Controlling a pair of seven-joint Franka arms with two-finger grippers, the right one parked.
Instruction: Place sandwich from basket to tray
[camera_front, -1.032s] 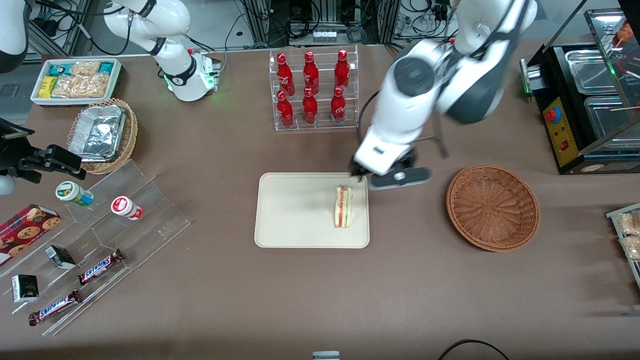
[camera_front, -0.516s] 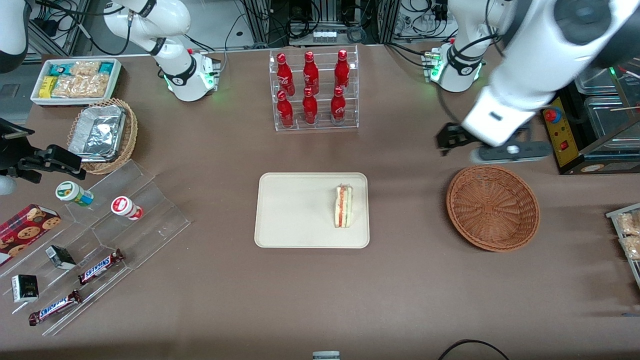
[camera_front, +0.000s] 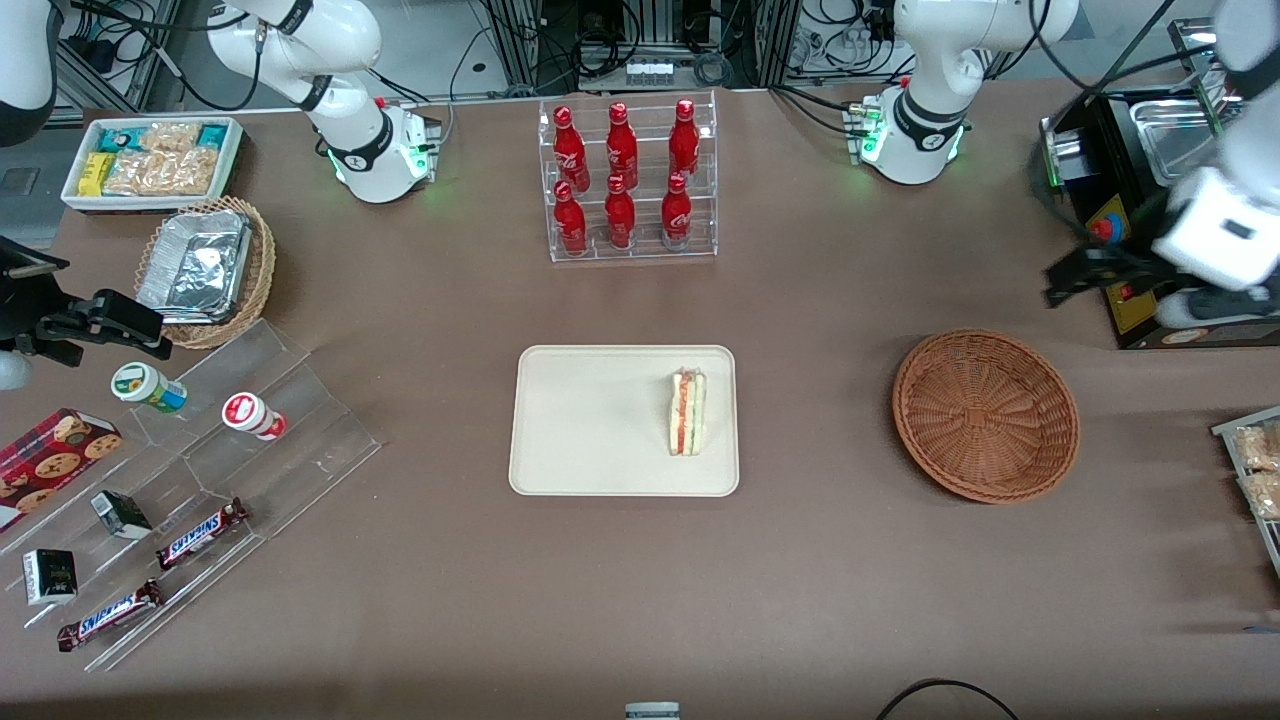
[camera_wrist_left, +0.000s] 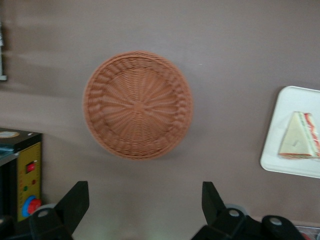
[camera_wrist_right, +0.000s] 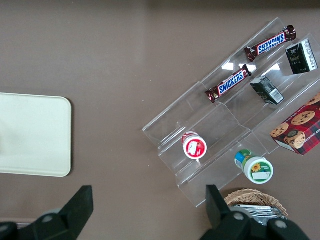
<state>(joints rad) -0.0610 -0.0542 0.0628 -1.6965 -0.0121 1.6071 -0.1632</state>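
sandwich (camera_front: 687, 412) on tray (camera_front: 590, 420), long axis running near-to-far, by the edge toward basket (camera_front: 985, 414) | basket bare | we see gripper (camera_front: 1085, 275) jaws spread, holding nothing, hovering farther off at the working arm's tabletop end

Front view: high, looking steeply down on the whole desk (camera_front: 820, 600). Left wrist view: looks straight down from well above, end effector (camera_wrist_left: 142, 202) spread wide over bare desk near the basket (camera_wrist_left: 137, 105); shares basket, tray (camera_wrist_left: 287, 130) and sandwich (camera_wrist_left: 299, 136) with front view. Right wrist view: looks down, sharing the tray.
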